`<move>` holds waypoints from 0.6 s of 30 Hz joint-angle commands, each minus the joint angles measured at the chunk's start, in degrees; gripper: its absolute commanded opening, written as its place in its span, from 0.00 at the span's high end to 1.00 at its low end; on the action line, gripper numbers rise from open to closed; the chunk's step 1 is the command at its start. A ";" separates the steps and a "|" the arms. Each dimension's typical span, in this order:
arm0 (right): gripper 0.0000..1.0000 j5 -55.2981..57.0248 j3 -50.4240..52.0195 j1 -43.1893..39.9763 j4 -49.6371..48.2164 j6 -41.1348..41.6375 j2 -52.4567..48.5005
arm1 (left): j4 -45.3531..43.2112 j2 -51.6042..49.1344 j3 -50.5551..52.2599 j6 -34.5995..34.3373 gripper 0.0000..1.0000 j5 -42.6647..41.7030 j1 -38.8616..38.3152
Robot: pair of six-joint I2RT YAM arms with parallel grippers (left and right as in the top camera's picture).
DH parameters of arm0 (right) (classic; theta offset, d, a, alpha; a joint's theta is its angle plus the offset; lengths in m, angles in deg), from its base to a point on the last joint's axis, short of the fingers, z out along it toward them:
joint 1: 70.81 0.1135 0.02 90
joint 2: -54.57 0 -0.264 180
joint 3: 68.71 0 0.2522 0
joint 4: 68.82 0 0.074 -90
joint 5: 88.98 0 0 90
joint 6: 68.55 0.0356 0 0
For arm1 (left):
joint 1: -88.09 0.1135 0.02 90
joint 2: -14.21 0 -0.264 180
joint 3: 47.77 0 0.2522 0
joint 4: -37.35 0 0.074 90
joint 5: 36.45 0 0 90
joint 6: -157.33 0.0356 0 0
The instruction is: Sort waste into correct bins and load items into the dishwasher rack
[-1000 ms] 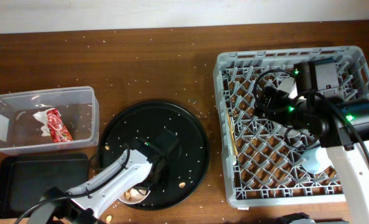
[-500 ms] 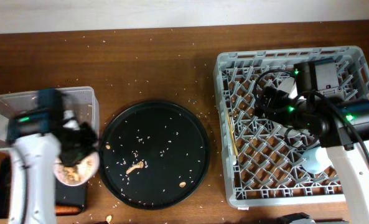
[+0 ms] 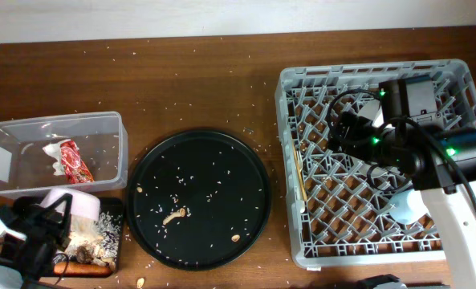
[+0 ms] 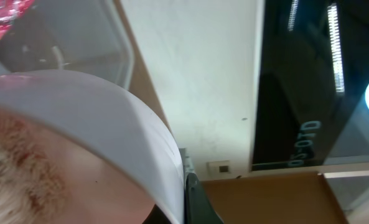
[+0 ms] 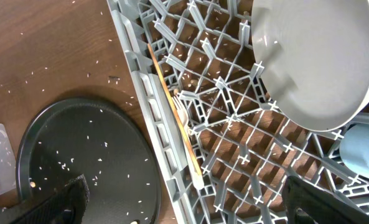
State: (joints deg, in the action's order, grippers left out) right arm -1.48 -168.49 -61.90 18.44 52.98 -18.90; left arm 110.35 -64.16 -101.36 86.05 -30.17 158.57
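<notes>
Over the black tray [image 3: 113, 210] my left claw's [image 3: 57, 210] pinching the bowl [image 3: 73, 202], scraps [image 3: 85, 237] dumped, right claw [image 5: 190, 208] spread above the part-loaded rack [image 3: 290, 160].

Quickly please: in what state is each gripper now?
Left gripper: closed on the bowl.
Right gripper: open, holding nothing.

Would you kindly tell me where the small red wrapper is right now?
In the overhead view, the red wrapper lies inside the clear tub at the left edge of the table, right beside the crumpled white paper.
</notes>
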 commanded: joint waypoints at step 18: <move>0.02 0.13 -0.22 -0.31 0.04 0.46 0.02 | 5.79 0.33 0.09 3.48 1.00 15.43 0.09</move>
State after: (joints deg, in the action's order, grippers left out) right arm -1.48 -168.49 -61.90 18.41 53.00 -18.90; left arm 115.69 -64.12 -101.19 90.72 -27.02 158.57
